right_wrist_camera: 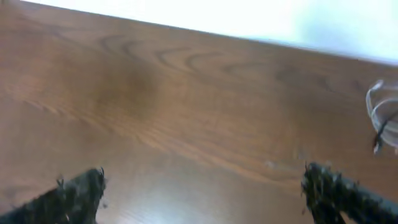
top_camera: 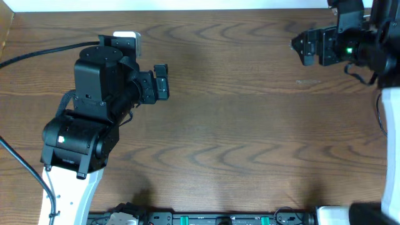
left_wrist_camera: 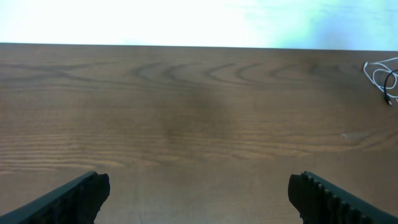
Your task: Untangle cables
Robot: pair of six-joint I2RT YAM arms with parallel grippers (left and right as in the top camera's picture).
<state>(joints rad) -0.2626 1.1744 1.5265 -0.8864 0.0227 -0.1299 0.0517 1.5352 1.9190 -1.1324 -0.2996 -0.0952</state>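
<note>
The cables show only in the wrist views, as a small bundle of thin white loops with a short black piece. It lies on the wooden table at the far right edge of the left wrist view (left_wrist_camera: 382,76) and of the right wrist view (right_wrist_camera: 382,118), which is blurred. I cannot make the cables out in the overhead view. My left gripper (top_camera: 162,81) (left_wrist_camera: 199,186) is open and empty over bare wood at the left. My right gripper (top_camera: 301,47) (right_wrist_camera: 202,183) is open and empty at the table's far right. Both are well away from the bundle.
The brown wooden table (top_camera: 231,125) fills the view; its far edge (top_camera: 206,10) runs along the top. A strip of black equipment (top_camera: 219,219) lies along the near edge. Thick black arm wires (top_camera: 37,53) trail off at the left.
</note>
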